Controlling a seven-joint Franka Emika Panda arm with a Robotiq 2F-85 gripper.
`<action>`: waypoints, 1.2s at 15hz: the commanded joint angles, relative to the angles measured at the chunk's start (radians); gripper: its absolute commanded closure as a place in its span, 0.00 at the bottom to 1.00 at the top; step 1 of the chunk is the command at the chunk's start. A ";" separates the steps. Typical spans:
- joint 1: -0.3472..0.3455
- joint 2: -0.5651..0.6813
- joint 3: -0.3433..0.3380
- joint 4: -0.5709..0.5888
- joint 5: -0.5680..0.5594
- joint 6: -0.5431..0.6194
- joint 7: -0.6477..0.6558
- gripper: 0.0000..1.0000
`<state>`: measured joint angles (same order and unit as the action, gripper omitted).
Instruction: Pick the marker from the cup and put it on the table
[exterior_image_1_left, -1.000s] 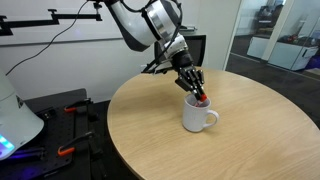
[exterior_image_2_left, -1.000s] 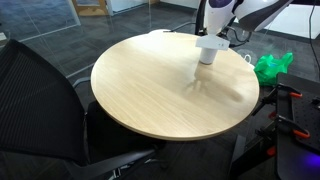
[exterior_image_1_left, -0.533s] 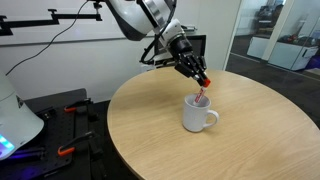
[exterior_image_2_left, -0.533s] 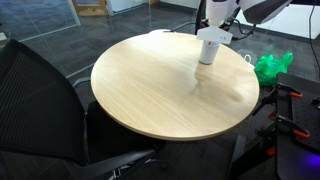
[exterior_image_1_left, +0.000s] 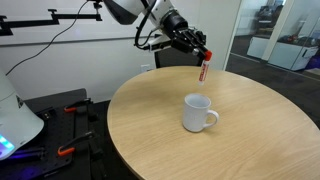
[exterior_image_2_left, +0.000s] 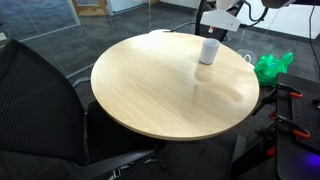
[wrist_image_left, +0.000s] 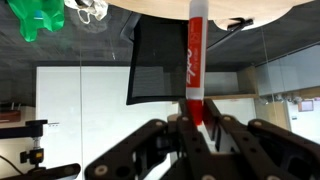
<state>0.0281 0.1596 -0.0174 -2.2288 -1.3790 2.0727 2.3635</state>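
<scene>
From my station I see the dark fingers (exterior_image_1_left: 197, 48) clamped on a short, thin red marker with a whitish part (exterior_image_1_left: 203, 70), which hangs roughly upright below them in the air, clear of everything else. The marker is outside the plain white ceramic mug (exterior_image_1_left: 198, 112); in an exterior view it sits higher than the mug's rim and appears above and behind it, not touching it. The mug stands upright on the large round bench with a light wood-grain top (exterior_image_1_left: 140, 135), its single handle turned toward the right of that picture. In the wrist view, which comes to me upside down, the marker (wrist_image_left: 194, 60) runs straight up the middle of the picture from between the fingers (wrist_image_left: 222, 135), which press on its lower red stretch from both sides, and its far end points at the bench edge (wrist_image_left: 160, 8) along the top. In an exterior view from the opposite side, the mug (exterior_image_2_left: 208, 51) stands near the far rim of the bench (exterior_image_2_left: 150, 95); I can make out only a small bit of the marker there. A crumpled green plastic item (exterior_image_2_left: 272, 67) lies beyond the bench, and a black mesh chair (exterior_image_2_left: 40, 100) stands at the near side.
</scene>
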 joint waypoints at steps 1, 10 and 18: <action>0.014 -0.080 0.032 -0.039 -0.032 -0.022 0.019 0.95; 0.093 -0.029 0.140 0.027 -0.007 -0.014 -0.028 0.95; 0.146 0.144 0.199 0.181 0.057 0.021 -0.194 0.95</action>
<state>0.1697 0.2296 0.1759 -2.1349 -1.3660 2.0753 2.2694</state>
